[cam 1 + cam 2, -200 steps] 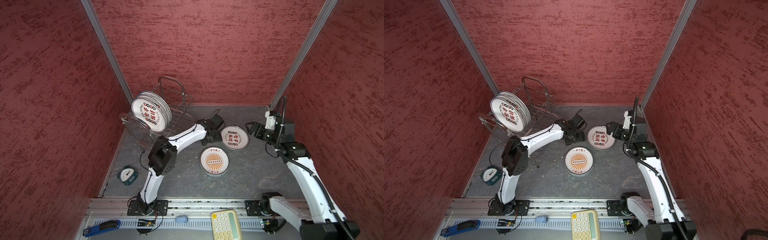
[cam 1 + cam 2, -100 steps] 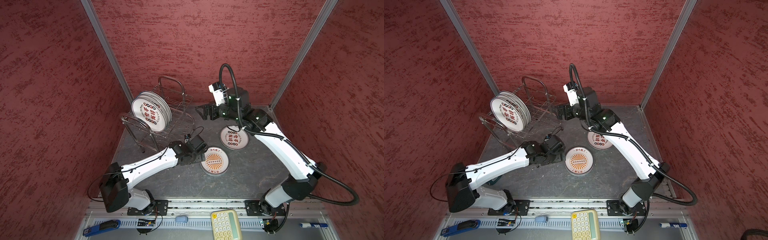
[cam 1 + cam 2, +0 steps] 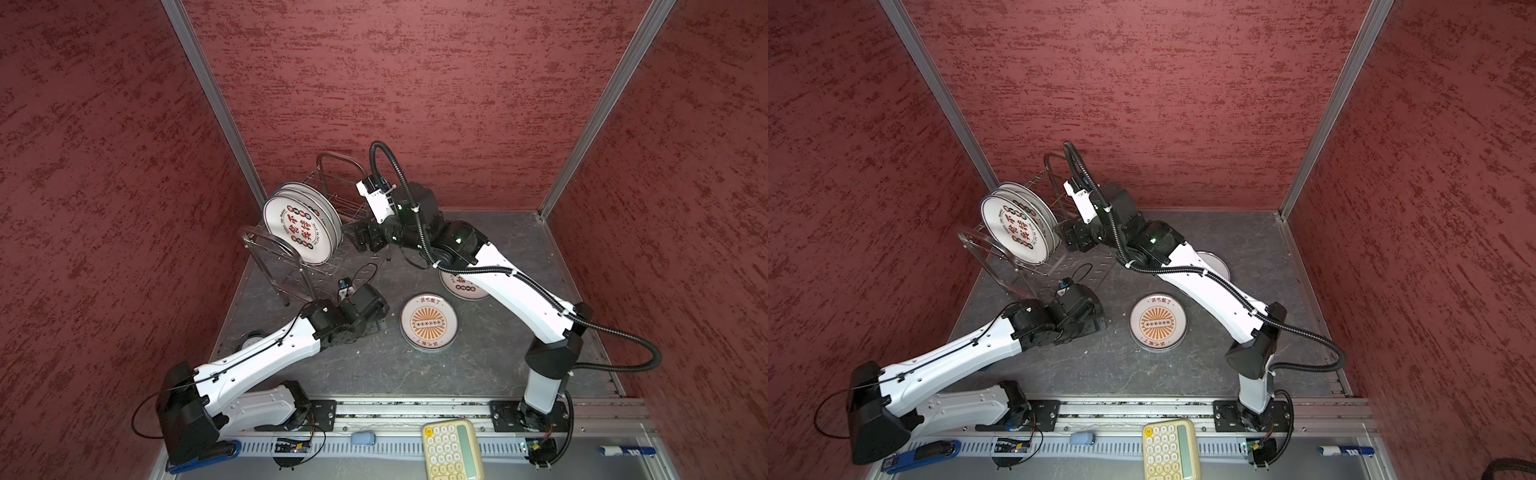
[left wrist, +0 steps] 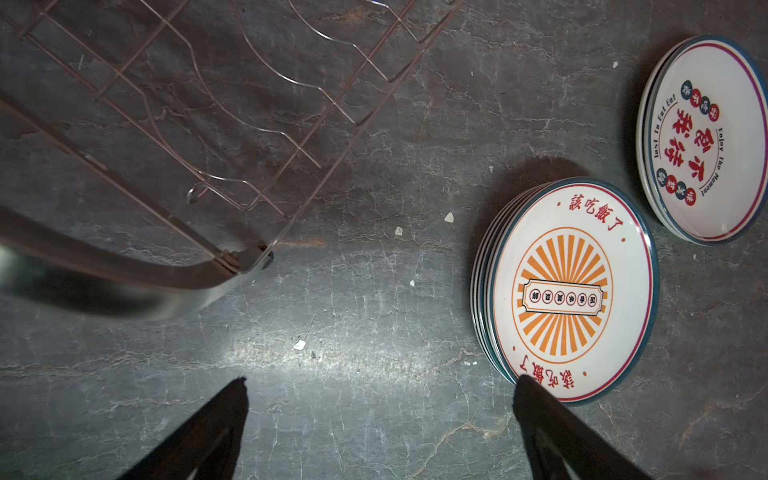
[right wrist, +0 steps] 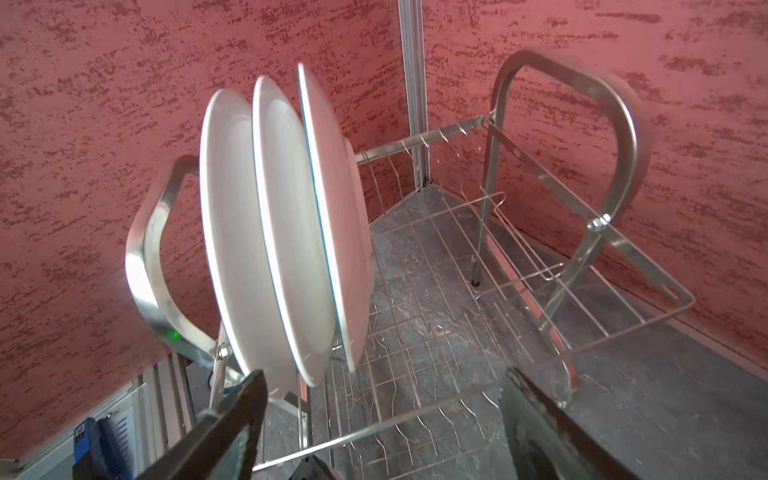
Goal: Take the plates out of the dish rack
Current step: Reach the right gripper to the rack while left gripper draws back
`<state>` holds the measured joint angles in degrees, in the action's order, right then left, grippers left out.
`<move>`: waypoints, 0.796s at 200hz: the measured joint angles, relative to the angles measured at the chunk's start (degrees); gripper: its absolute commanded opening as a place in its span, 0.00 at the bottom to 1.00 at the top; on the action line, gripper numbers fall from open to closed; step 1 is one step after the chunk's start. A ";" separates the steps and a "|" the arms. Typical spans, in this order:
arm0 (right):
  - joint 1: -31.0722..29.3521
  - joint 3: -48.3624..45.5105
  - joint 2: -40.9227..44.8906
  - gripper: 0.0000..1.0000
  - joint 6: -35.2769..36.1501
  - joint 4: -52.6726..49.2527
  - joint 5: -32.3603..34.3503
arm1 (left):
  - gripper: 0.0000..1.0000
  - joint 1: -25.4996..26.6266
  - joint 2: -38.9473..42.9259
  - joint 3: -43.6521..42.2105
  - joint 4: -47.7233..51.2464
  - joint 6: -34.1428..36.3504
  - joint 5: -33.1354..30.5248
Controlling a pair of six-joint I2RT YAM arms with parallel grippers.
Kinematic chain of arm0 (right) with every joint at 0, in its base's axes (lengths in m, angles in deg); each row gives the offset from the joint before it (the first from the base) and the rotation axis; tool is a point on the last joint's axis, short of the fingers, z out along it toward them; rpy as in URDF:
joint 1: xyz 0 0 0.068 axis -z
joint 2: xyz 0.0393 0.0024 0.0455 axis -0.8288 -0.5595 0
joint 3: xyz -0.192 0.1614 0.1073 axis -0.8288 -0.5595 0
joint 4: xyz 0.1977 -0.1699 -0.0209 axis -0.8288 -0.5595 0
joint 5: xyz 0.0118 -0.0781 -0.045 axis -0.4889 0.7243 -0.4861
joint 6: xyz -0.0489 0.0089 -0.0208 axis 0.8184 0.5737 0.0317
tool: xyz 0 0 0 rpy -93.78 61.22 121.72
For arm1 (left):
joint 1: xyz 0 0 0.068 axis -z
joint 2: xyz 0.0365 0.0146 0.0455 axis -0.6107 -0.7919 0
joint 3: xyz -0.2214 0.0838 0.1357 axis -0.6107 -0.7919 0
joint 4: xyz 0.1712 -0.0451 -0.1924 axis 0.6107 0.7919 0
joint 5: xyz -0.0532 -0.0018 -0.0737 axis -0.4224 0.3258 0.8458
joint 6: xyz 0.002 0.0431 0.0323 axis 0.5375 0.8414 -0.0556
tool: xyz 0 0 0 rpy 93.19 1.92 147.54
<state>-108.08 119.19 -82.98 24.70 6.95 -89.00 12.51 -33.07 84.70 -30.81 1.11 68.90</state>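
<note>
1. The right gripper, jaws apart and empty, faces the racked plates, which stand close together in the dish rack. A closing finger could catch two rims or tip a neighbouring plate.
2. The left gripper, spread and empty, hangs beside the sunburst stack and could nudge it.
3. Count: three racked plates, two stacks on the table including the red-character stack, and one rack.

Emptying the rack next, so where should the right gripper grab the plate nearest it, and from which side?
Probably the exposed upper rim, coming from the empty end of the dish rack: the plate stands on edge, back toward the open right gripper.
</note>
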 measured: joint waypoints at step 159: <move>-0.35 18.93 -15.50 0.43 -0.09 -1.90 1.73 | 0.99 -2.67 5.95 -5.90 0.44 -0.59 0.74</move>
<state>-108.43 138.12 -98.48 24.61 5.05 -87.27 9.84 -27.12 78.80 -30.37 0.51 69.64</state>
